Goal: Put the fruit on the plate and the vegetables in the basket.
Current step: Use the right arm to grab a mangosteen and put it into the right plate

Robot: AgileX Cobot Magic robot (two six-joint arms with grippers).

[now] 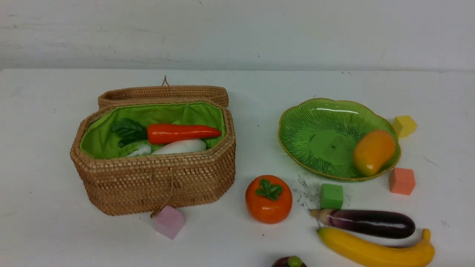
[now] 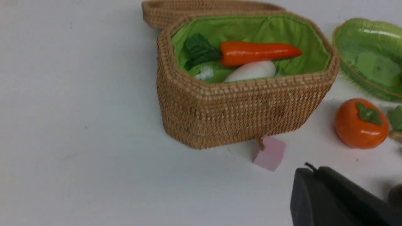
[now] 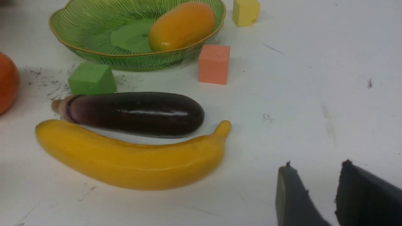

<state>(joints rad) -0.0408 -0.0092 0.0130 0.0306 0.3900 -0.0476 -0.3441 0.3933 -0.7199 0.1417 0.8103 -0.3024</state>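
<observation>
The right tool [image 3: 317,169] hangs low over the bench [image 3: 314,78] with its jaws partly apart and nothing between them. The left tool [image 2: 309,175] is closed and empty. The banana [image 3: 132,160] looks like the piece in hand. It lies nearest ahead of the right tool, with the eggplant [image 3: 135,113] just beyond it, so close alongside that the two seem to touch at one end. To take the banana cleanly, the jaws probably need to spread wider and close across its thick middle, coming down from above so that the far jaw slips between the banana and the eggplant without rolling the eggplant away. It should be lifted clear before it is carried. Farther ahead of this tool, the plate [image 3: 94,28] holds only the mango [image 3: 182,25], leaving bare ribs beside it for the banana. A green cube [image 3: 91,78] and an orange cube [image 3: 214,64] stand on the bench between the eggplant and the plate. Ahead of the left tool, the basket [image 2: 238,116] stands with its lid thrown back. The carrot [image 2: 257,53] and the radish [image 2: 251,70] lie side by side on its green lining. The persimmon [image 2: 359,124] sits on the bench off to the plate side of this tool, and the mangosteen [image 1: 289,262] shows only at the edge of the front view.
</observation>
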